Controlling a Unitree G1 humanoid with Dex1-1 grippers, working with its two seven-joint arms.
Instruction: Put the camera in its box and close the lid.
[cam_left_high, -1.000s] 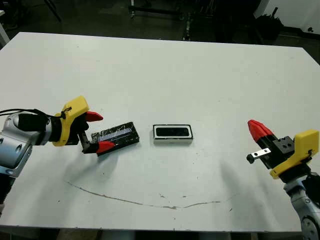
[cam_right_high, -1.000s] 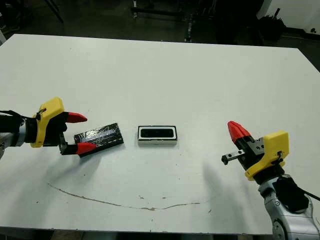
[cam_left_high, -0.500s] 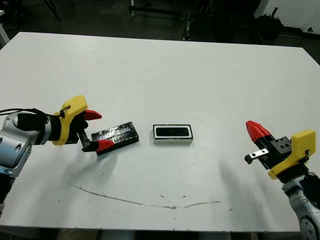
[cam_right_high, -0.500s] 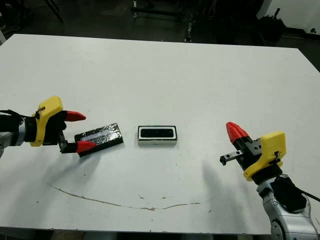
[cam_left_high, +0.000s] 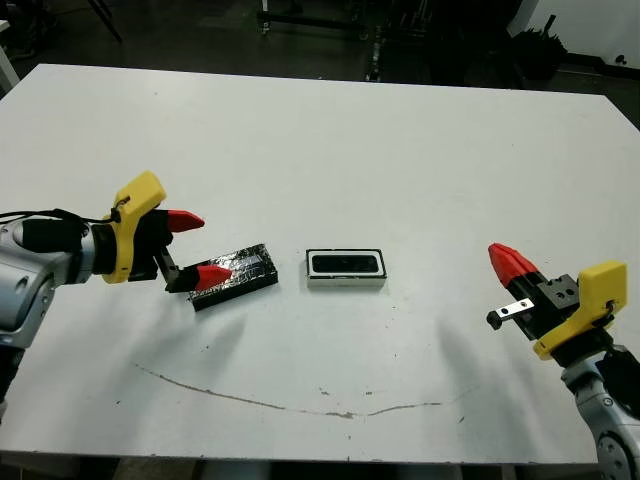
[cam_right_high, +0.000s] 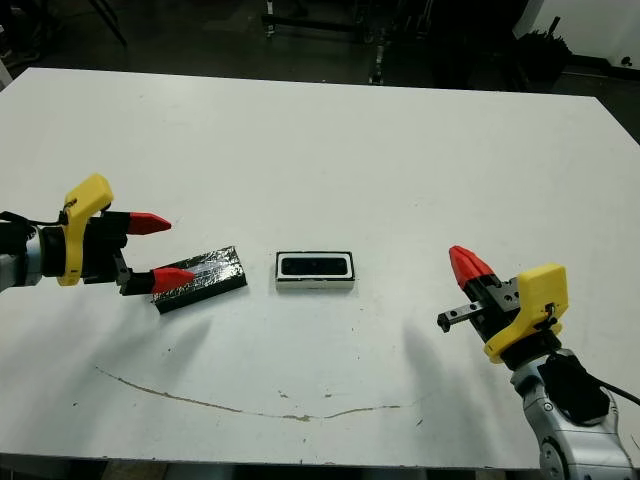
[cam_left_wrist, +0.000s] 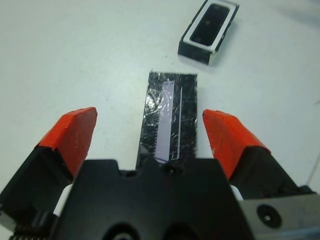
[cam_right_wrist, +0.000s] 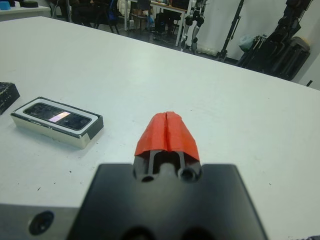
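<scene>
The camera (cam_left_high: 346, 264) sits inside the box (cam_left_high: 346, 281) near the middle of the white desk (cam_left_high: 400, 150). Just to its left the glossy lid (cam_left_high: 238, 274) lies flat on the desk, uncovered box beside it. The left end effector (cam_left_high: 186, 249) is spread wide, straddling the lid's near end without gripping it. The right end effector (cam_right_wrist: 167, 132) hangs clenched on nothing, well apart from the box.

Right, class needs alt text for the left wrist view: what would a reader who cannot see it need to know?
The left gripper is open, its two red fingers either side of the glossy black lid lying flat on the white table, not touching it. Beyond the lid sits the box with the camera already inside, uncovered.
</scene>
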